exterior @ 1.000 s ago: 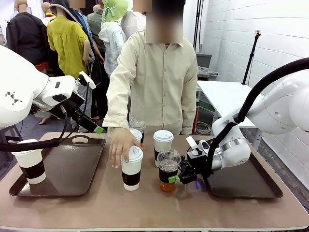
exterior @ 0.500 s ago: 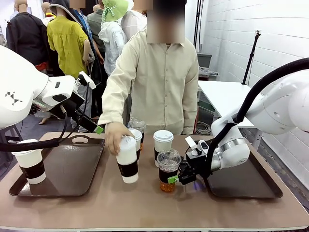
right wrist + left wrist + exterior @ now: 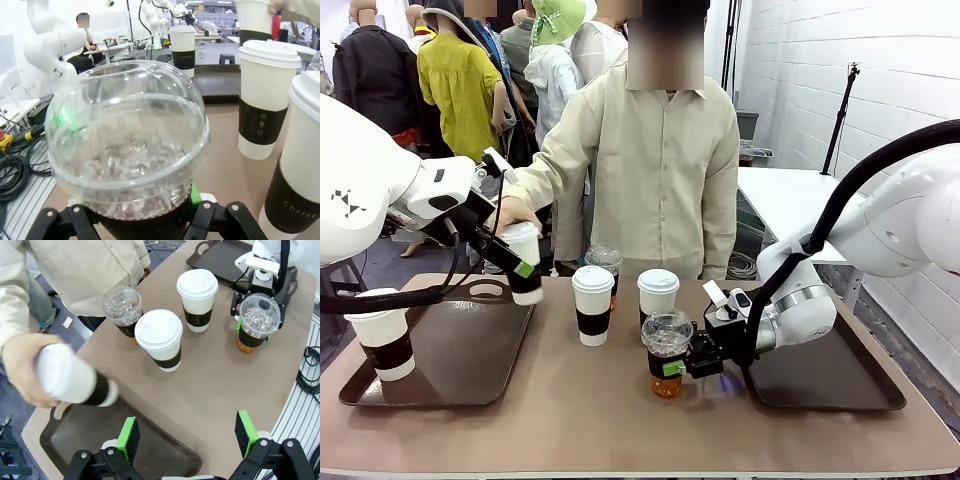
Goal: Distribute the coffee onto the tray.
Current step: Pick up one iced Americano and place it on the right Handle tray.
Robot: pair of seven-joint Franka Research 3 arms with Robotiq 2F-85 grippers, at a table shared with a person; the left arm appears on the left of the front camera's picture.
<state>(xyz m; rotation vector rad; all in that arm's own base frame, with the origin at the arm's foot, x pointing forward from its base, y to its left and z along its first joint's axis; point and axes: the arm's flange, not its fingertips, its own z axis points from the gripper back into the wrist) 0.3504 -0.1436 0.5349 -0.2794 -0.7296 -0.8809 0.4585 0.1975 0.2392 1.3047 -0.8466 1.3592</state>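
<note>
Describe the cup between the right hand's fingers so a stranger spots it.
On the brown table, beside the right-side tray, stands a clear dome-lidded cup of amber drink between the right hand's green pads. Its neighbours are white paper cups; the other clear cup sits farther back.

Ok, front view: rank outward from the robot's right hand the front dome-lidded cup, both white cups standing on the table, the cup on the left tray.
1. Front dome-lidded cup, between the right hand's fingers.
2. Right white cup, behind it.
3. Left white cup, mid-table.
4. Tray cup, far left.
</note>
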